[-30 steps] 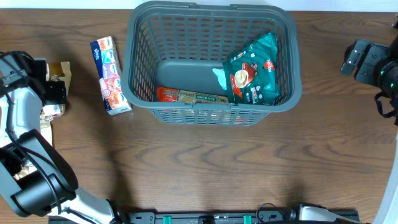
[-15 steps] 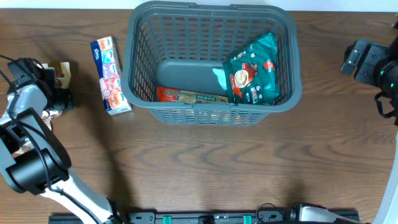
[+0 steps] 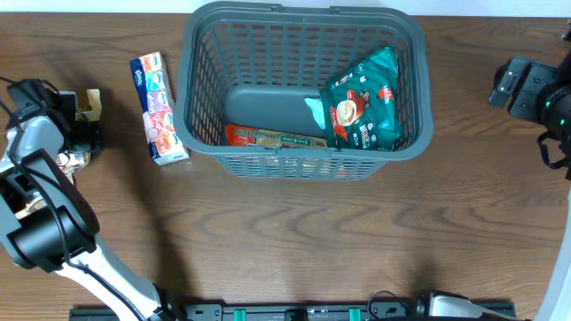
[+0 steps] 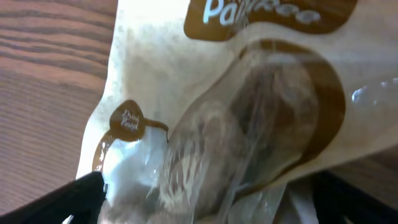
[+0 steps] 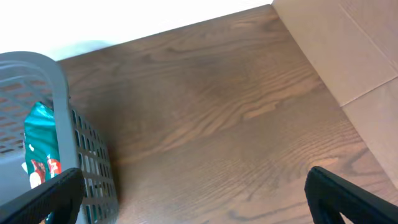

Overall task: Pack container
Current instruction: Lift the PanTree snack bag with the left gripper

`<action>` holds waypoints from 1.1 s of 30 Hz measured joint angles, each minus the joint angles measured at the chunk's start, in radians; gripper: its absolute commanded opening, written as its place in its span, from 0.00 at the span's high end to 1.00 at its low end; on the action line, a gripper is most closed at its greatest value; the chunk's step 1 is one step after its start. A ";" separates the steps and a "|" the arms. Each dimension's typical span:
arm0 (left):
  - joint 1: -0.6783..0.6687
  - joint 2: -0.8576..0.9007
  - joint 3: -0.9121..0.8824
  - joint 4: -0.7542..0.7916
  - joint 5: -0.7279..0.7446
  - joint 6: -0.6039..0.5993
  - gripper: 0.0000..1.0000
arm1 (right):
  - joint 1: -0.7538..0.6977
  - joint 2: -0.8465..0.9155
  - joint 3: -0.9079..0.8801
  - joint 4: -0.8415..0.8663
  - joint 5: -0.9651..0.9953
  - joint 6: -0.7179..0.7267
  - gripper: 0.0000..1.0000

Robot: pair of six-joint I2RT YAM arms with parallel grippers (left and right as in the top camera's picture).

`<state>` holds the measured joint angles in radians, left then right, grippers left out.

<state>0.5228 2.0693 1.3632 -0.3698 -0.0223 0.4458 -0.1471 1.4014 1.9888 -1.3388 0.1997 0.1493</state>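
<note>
Left wrist: my left pincer (image 4: 208,193) has reached the packet (image 4: 249,93).
It and my right pincer (image 5: 193,199) stand open; basket (image 3: 303,163) comes next.

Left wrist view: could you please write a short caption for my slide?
Open left gripper poised around a cream snack packet lying on the wooden table.

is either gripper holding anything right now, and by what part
Nothing is held: the left gripper stands open astride the beige snack packet; the right gripper is open and empty.
</note>
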 measured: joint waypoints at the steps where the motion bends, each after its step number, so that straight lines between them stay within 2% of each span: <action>1: -0.001 0.004 0.001 0.003 0.006 -0.003 0.32 | 0.000 0.000 0.000 0.000 0.000 0.000 0.01; 2: -0.001 0.007 0.002 0.007 0.013 -0.003 0.36 | 0.000 0.000 0.000 0.000 0.000 0.000 0.01; 3: -0.003 0.011 0.002 0.010 0.020 -0.003 0.35 | 0.000 0.000 0.000 0.000 0.000 0.000 0.01; 4: -0.005 0.012 0.003 0.010 0.023 -0.002 0.23 | 0.000 0.000 0.000 0.000 0.000 0.000 0.01; 5: -0.007 0.013 0.003 0.010 0.023 0.003 0.16 | 0.000 0.000 0.000 0.000 0.000 0.000 0.01; 6: -0.006 0.013 0.005 0.012 0.020 0.002 0.14 | 0.000 0.000 0.000 0.000 0.000 0.000 0.01; 10: 0.003 0.018 0.011 0.013 0.026 -0.004 0.13 | 0.000 0.000 0.000 0.000 0.000 0.000 0.01; 14: 0.004 0.026 0.017 0.006 0.026 -0.004 0.06 | 0.000 0.000 0.000 0.000 0.000 0.000 0.01; 16: 0.007 0.030 0.021 0.003 0.027 -0.005 0.05 | 0.000 0.000 0.000 0.000 0.000 0.000 0.01; 17: 0.007 0.031 0.023 0.002 0.027 -0.005 0.09 | 0.000 0.000 0.000 0.000 0.000 0.000 0.01; 18: 0.007 0.032 0.024 0.003 0.030 -0.005 0.18 | 0.000 0.000 0.000 0.000 0.000 0.000 0.01; 19: 0.007 0.036 0.026 -0.003 0.040 -0.006 0.49 | 0.000 0.000 0.000 0.000 0.000 0.000 0.01; 20: 0.005 0.039 0.027 -0.005 0.049 -0.008 0.69 | 0.000 0.000 0.000 0.000 0.000 0.000 0.01; 22: 0.000 0.045 0.028 -0.012 0.075 -0.008 0.92 | 0.000 0.000 0.000 0.000 0.000 0.000 0.01; 33: -0.020 0.050 0.039 -0.021 0.045 0.000 0.94 | 0.000 0.000 0.000 0.000 0.000 0.000 0.00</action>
<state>0.5030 2.1197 1.4017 -0.3904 0.0227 0.4454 -0.1471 1.4014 1.9888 -1.3392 0.1997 0.1493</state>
